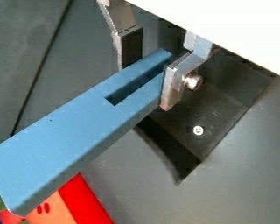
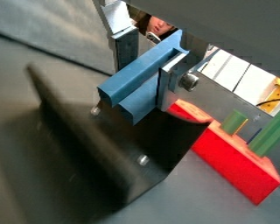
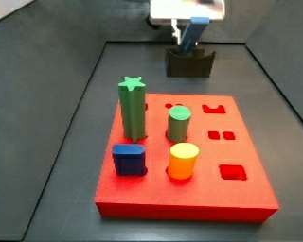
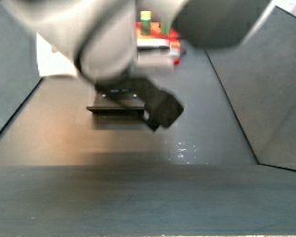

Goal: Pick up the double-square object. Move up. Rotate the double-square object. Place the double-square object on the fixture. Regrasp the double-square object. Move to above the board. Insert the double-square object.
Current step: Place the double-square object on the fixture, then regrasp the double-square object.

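The double-square object is a long grey-blue bar, and the gripper is shut on one end of it. Both silver fingers press against its sides in both wrist views. In a side view the gripper hangs at the far end of the floor. There the bar points down, with its lower end at the top of the dark fixture. The fixture lies right under the bar in both wrist views. The red board lies nearer the camera, apart from the gripper.
On the board stand a green star post, a green cylinder, a dark-blue block and a yellow-orange cylinder. Dark walls border the floor. In a side view the blurred arm fills the upper part, above the fixture's base plate.
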Controlling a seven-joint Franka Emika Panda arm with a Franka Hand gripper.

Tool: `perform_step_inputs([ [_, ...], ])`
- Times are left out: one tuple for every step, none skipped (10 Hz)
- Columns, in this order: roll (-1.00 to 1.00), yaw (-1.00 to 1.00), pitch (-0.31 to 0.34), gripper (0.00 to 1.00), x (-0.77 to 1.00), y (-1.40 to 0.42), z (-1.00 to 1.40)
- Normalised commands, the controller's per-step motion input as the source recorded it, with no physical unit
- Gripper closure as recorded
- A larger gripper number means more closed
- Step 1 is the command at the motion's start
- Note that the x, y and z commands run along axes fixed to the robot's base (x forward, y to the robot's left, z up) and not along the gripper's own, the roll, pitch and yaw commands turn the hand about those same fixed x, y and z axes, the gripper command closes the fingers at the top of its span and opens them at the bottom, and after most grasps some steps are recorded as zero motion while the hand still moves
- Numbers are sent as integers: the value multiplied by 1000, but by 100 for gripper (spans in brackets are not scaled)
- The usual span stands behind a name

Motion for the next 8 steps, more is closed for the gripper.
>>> perform_step_inputs([
  [-244, -108, 60, 100, 180, 106, -1000],
  [-193, -113, 48, 100, 171, 110, -961],
  [-170, -115, 39, 100, 133, 89, -717],
  [-166, -112, 34, 100, 122, 78, -602],
  [-131, -102, 13, 100, 93, 86, -492],
  [0, 0, 0, 0, 0, 0, 0],
  [-42, -17, -17, 0, 0, 0, 1000],
  [-33, -9, -12, 0, -9, 4, 1000],
])
